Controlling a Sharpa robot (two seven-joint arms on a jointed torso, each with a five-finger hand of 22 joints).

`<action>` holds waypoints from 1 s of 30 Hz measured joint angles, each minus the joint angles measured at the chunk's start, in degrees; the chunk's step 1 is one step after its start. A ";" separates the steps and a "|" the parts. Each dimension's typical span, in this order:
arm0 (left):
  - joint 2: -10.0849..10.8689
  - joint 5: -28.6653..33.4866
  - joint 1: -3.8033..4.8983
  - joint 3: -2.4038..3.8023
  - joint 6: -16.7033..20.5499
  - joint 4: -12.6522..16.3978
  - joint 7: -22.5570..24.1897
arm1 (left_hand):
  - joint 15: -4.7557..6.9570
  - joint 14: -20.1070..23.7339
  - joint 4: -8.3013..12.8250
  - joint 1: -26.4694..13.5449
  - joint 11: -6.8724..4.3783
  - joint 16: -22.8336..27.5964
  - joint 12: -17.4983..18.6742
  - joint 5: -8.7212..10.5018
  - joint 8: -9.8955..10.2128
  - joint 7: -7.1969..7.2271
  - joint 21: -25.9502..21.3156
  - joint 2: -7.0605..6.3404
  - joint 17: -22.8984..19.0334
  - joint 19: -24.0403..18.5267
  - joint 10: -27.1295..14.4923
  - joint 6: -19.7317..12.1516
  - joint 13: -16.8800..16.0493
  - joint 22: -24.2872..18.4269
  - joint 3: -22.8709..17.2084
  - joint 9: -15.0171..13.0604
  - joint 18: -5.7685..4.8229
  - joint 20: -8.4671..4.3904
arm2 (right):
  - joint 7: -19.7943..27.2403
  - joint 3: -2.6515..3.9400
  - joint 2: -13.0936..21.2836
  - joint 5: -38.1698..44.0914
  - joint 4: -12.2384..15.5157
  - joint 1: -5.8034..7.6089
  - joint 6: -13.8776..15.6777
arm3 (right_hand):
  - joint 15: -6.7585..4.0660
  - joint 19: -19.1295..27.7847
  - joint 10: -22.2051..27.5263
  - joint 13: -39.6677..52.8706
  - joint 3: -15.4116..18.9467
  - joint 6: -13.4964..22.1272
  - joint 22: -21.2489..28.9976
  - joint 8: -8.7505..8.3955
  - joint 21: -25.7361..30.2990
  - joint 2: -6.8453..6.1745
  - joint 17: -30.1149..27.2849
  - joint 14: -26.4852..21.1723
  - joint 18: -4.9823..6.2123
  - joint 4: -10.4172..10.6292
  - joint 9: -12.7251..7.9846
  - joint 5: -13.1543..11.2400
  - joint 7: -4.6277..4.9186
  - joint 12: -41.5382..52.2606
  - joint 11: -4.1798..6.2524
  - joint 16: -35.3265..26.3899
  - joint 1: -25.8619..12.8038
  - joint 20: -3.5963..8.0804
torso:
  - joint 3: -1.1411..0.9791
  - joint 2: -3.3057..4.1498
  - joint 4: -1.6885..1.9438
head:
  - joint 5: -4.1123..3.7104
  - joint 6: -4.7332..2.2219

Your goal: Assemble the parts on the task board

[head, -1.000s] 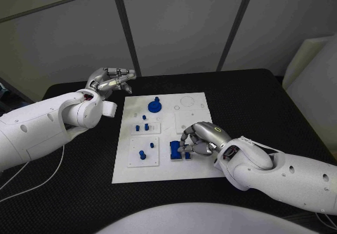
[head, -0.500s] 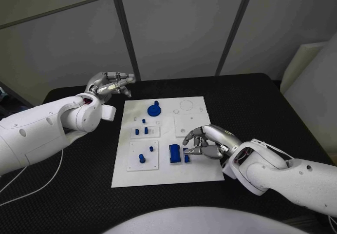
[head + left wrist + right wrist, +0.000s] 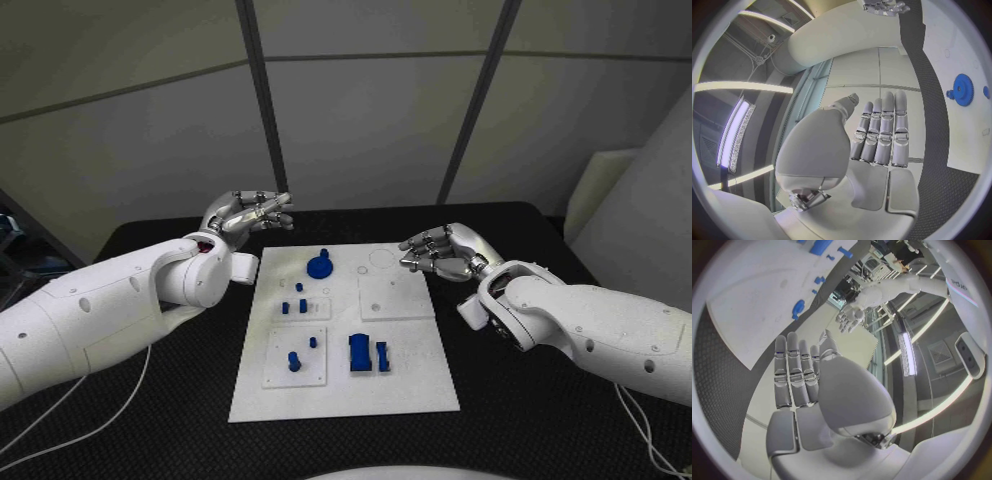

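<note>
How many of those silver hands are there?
2. The left hand hovers off the task board's far-left corner; the right hand by its far-right corner.

Matt white task board (image 3: 408,385) with smooth blue plastic parts (image 3: 359,353) lies on the rough black bench (image 3: 548,420); metallic fingers (image 3: 427,252) gleam.

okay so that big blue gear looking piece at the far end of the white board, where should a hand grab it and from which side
Probably by the raised knob at the top of the blue gear piece, coming straight down from above. It looks like a flat disc on the task board, so its rim gives fingers little to pinch. The left hand, empty with fingers apart, is nearer than the right hand.
</note>
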State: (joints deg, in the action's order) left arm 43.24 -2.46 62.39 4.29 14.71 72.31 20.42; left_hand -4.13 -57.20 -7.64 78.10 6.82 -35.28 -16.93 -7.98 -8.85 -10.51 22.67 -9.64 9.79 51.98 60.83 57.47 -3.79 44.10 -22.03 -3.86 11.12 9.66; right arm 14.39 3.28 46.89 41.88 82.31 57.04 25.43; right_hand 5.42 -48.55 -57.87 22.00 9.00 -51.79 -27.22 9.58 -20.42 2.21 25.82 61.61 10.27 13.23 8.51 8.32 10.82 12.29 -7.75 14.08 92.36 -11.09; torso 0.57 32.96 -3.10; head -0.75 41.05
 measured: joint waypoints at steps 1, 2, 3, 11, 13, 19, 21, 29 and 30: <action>-0.50 0.87 -0.14 -0.06 0.27 -0.46 0.25 | -0.87 1.10 -0.36 0.00 0.53 3.86 1.11 0.02 0.42 -0.28 -2.60 0.00 -1.30 -1.81 -0.30 -0.33 0.08 -1.95 0.49 0.00 -0.02 0.83 | 0.73 0.21 -0.86 -2.24 -1.61 0.19 -0.17 | 0.46 0.58 0.17 -1.14 0.00 0.09 0.84 -0.42 1.20 0.00 -0.98 -0.83 0.00 0.00 -0.24 0.00 0.09 -0.57 -0.17 -1.38 0.00 -0.43 | 0.05 -0.23 -0.03 | 0.11 -0.35; -0.92 1.67 -0.29 -0.14 0.55 -0.91 0.48 | -1.53 2.38 -0.75 0.00 0.84 6.63 1.95 0.02 0.78 -0.18 -4.47 0.00 -2.24 -3.29 -0.61 -0.74 0.14 -3.40 0.88 0.05 -0.04 1.45 | 1.51 0.45 -1.78 -4.37 -3.29 0.35 -0.42 | 0.97 1.16 0.01 -2.97 0.00 -0.06 2.15 -1.17 2.93 0.00 -2.49 -1.48 0.00 0.00 -0.64 0.00 0.34 -1.35 -0.47 -3.25 0.00 -1.02 | 0.12 -0.54 -0.12 | 0.29 -0.77; -1.50 2.67 -0.52 -0.17 0.93 -1.60 0.85 | -2.16 3.61 -0.96 -0.25 1.16 9.19 2.81 0.02 1.05 -0.23 -6.41 0.25 -3.11 -4.91 -0.93 -1.10 0.14 -4.92 1.46 0.06 -0.09 2.07 | 2.37 0.75 -3.02 -6.85 -5.50 0.48 -0.73 | 1.25 1.23 -0.07 -4.27 0.00 -0.17 3.03 -1.66 4.03 0.02 -3.56 -1.77 0.00 0.00 -0.93 0.00 0.44 -1.91 -0.55 -4.43 -0.02 -1.37 | 0.15 -0.75 -0.18 | 0.40 -1.09; -5.18 7.43 -1.89 -0.31 4.22 -6.28 4.29 | -5.80 8.46 -2.17 0.57 3.77 24.48 10.19 0.02 4.43 0.68 -18.00 1.62 -6.13 -14.25 -4.84 -2.61 0.14 -15.81 8.32 0.06 -0.85 6.74 | 5.82 1.61 -9.81 -18.66 -16.08 0.83 -3.90 | 3.40 -0.13 -0.06 -14.23 -0.16 -0.59 10.54 -5.78 12.27 1.73 -13.44 -3.73 -0.01 -2.76 -3.67 0.00 0.87 -6.15 -1.58 -10.27 -3.78 -4.10 | 0.32 -2.25 -1.02 | 1.27 -2.77; -5.73 8.06 -2.06 -0.32 4.93 -6.74 5.07 | -5.80 8.45 -2.35 1.09 3.76 26.20 11.41 0.02 4.79 0.47 -18.65 2.14 -6.13 -14.54 -5.03 -2.83 0.14 -17.19 9.46 0.06 -0.85 7.04 | 6.23 1.65 -10.53 -20.24 -17.27 1.00 -4.64 | 3.28 -0.96 -0.22 -15.72 -0.25 -0.59 11.84 -5.81 13.44 1.95 -15.49 -4.20 -0.01 -3.68 -4.20 0.00 0.87 -6.60 -1.73 -10.27 -4.53 -4.26 | 0.36 -2.43 -1.18 | 1.41 -2.97; -5.77 8.43 -2.27 -0.48 5.59 -6.31 5.46 | -4.31 15.90 -0.71 -10.93 2.09 28.60 14.47 1.15 6.87 2.10 -20.68 3.92 -7.88 -20.55 -13.94 -11.62 1.90 -22.25 11.92 1.90 -0.89 4.36 | 6.38 1.49 -10.47 -21.25 -17.26 1.07 -4.90 | 2.11 5.82 8.35 -19.23 -1.74 7.13 14.99 -7.65 15.64 0.10 -18.35 -12.95 -0.57 -5.72 -6.36 -1.23 -0.92 -9.47 -0.79 -12.11 -18.38 -1.96 | 0.36 -2.48 -1.14 | 1.44 -3.22; -5.42 8.38 -2.27 -0.69 5.91 -5.33 5.44 | -3.66 19.07 -0.01 -16.09 1.38 29.13 15.11 1.67 7.45 2.74 -21.22 4.84 -8.40 -23.00 -17.53 -15.14 2.41 -23.93 12.63 2.43 -1.78 3.32 | 6.38 1.24 -10.05 -21.47 -16.28 1.08 -4.58 | 1.51 9.24 12.33 -20.01 -2.34 10.69 15.96 -8.16 16.91 -0.55 -18.94 -16.86 -1.41 -6.31 -6.97 -1.82 -1.69 -10.24 -0.10 -12.68 -24.28 -0.94 | 0.31 -2.44 -0.88 | 1.36 -3.56; -2.38 7.48 -2.25 -2.33 11.05 4.22 5.72 | -1.40 30.00 2.63 -33.87 -0.98 32.72 16.30 5.37 8.35 5.02 -22.18 8.37 -9.43 -31.29 -29.96 -27.27 3.44 -29.72 15.26 3.50 -5.20 -0.44 | 7.68 -0.73 -6.91 -25.59 -6.55 1.90 0.24 | -1.39 20.25 25.10 -21.49 -5.35 22.23 19.12 -9.14 19.28 -1.77 -21.80 -29.39 -3.19 -9.32 -8.10 -5.07 -4.26 -11.63 2.10 -13.59 -43.33 2.47 | -0.26 -2.02 1.69 | 0.87 -6.09; -1.73 7.21 -2.27 -2.66 12.47 6.23 5.84 | -0.85 31.07 3.12 -35.59 -1.22 33.12 16.39 5.71 8.35 5.58 -22.31 8.55 -9.49 -32.13 -31.15 -28.44 3.48 -30.28 15.64 3.54 -6.23 -0.78 | 8.10 -1.14 -6.23 -26.77 -4.46 2.06 1.57 | -1.94 21.41 26.40 -21.56 -5.92 23.44 19.45 -9.14 19.57 -1.83 -22.39 -30.75 -3.19 -9.89 -8.16 -5.57 -4.51 -11.63 2.54 -13.59 -45.32 2.80 | -0.31 -1.97 1.95 | 0.83 -6.25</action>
State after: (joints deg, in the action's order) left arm 41.51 4.75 60.12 1.63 27.19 78.54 26.26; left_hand -4.98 -26.14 -4.52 42.51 5.60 -2.16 -0.54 -2.26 -0.50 -4.93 0.36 -1.09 0.31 19.85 29.68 29.03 -0.31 13.82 -6.39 -0.32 4.89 8.88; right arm 22.49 2.14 40.66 15.11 77.85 59.10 27.00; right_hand 3.48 -27.13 -31.47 0.45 3.09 -28.34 -7.76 0.44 -0.86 0.38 3.43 30.86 7.07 3.34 0.35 2.75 6.31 0.65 -5.22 0.49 47.04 -8.29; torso 0.25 30.99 -1.15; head 0.08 34.80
